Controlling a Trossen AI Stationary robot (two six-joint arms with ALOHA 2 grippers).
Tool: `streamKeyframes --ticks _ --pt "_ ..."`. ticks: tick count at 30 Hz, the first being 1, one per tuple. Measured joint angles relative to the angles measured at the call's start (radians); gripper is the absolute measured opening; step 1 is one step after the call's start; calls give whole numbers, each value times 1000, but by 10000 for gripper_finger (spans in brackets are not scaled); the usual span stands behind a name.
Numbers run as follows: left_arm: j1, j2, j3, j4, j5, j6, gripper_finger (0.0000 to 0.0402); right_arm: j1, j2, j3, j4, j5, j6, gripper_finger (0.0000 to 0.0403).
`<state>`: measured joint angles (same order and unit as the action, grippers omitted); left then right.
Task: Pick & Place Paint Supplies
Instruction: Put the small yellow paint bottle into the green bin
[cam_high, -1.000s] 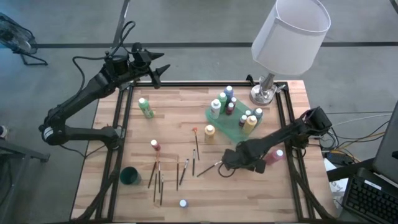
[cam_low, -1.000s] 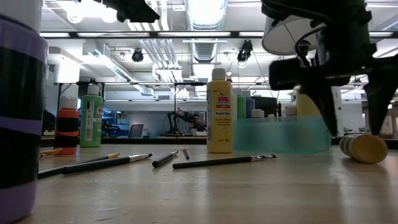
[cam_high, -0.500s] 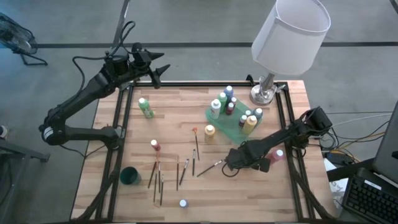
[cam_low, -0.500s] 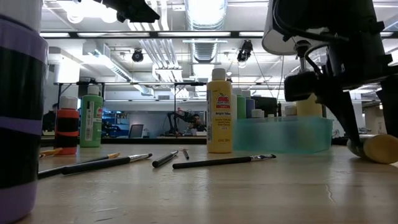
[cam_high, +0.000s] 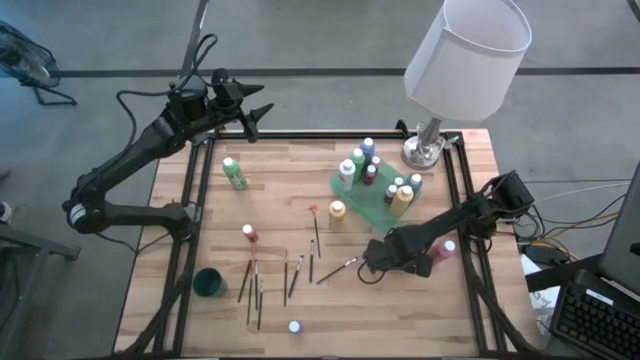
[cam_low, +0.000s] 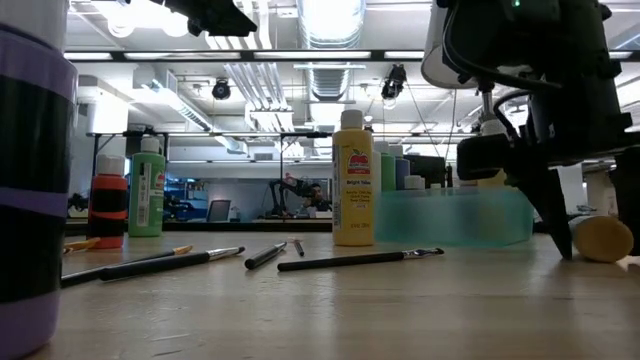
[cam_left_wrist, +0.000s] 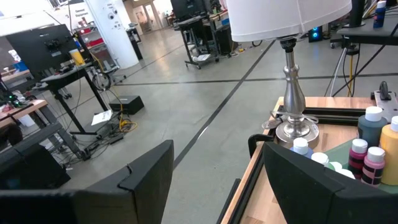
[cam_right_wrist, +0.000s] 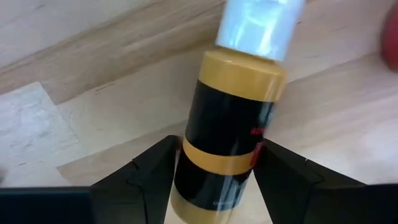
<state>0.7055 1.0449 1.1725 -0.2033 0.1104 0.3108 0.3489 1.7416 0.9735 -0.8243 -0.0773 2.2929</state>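
Note:
A mustard bottle (cam_right_wrist: 227, 130) with a black label and white cap lies on its side on the table, and shows in the low view (cam_low: 603, 240). My right gripper (cam_right_wrist: 214, 168) points down over it, open, one finger at each side of its bottom end; in the high view the gripper (cam_high: 385, 262) hides it. More bottles stand upright: green (cam_high: 235, 174), red (cam_high: 249, 234), yellow (cam_high: 337, 211), pink. Several brushes (cam_high: 255, 285) lie flat. My left gripper (cam_high: 258, 112) waits open past the far left corner. My right gripper comes at the mustard bottle from above, fingers across it near its bottom end (cam_right_wrist: 214, 186). The bottle lies flat on the table. The fingers (cam_right_wrist: 152, 165) stand close against its sides; whether they touch it I cannot tell.
A translucent green tray (cam_high: 375, 207) at the far right holds several bottles. A lamp (cam_high: 424, 150) stands behind it. A dark green cup (cam_high: 209, 283) sits near left, a white-capped bottle (cam_high: 294, 327) at the near edge. A purple and black bottle (cam_low: 30, 170) stands close to the low camera.
My right gripper has sunk toward the table and shifted a little toward the right edge, so that its fingers now stand around the lying mustard bottle with the tips at the tabletop.

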Motion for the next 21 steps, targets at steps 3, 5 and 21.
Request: streamKeyframes --ticks 3,5,21 --pt "0 0 0 0 0 0 252 0 0 -12 19 0 -4 181" --pt "0 0 0 0 0 0 252 0 0 -12 21 2 -11 170" --pt "0 0 0 0 0 0 252 19 5 160 19 6 -209 126"
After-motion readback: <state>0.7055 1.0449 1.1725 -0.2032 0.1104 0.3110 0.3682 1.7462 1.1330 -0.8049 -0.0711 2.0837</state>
